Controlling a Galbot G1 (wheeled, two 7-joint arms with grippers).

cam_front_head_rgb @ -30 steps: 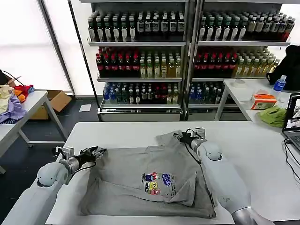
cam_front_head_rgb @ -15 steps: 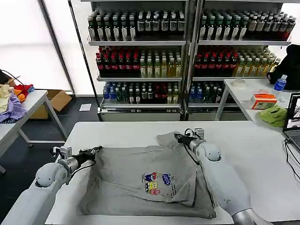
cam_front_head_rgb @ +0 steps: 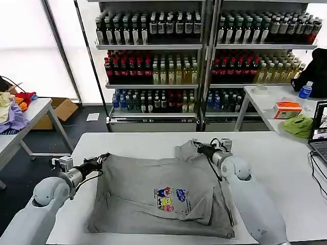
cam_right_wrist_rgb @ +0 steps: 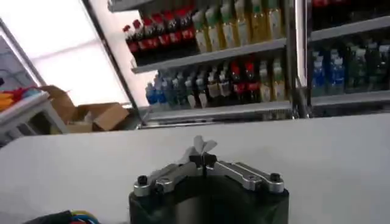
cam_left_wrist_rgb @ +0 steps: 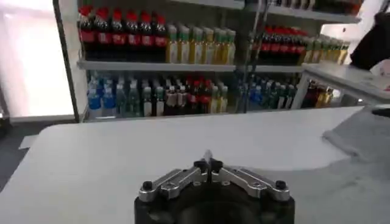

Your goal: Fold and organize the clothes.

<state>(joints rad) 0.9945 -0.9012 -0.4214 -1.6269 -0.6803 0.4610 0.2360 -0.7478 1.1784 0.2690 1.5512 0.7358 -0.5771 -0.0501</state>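
A light grey short-sleeved shirt with a small multicoloured chest print lies spread on the white table, its lower part still creased and folded over. My left gripper is shut on the shirt's far left corner. My right gripper is shut on the far right corner by the sleeve. In the left wrist view the left gripper pinches a thin sliver of cloth, and the shirt shows farther off. A tuft of grey cloth sticks out above the right gripper.
Shelves of bottles stand behind the table. A side table at the right holds a lime-green cloth, an orange box and a laptop. A table at the left carries lavender and red-orange fabrics.
Both grippers have drawn apart and slightly away from me, each still holding its corner. The shirt's far edge is now stretched wider and straighter.
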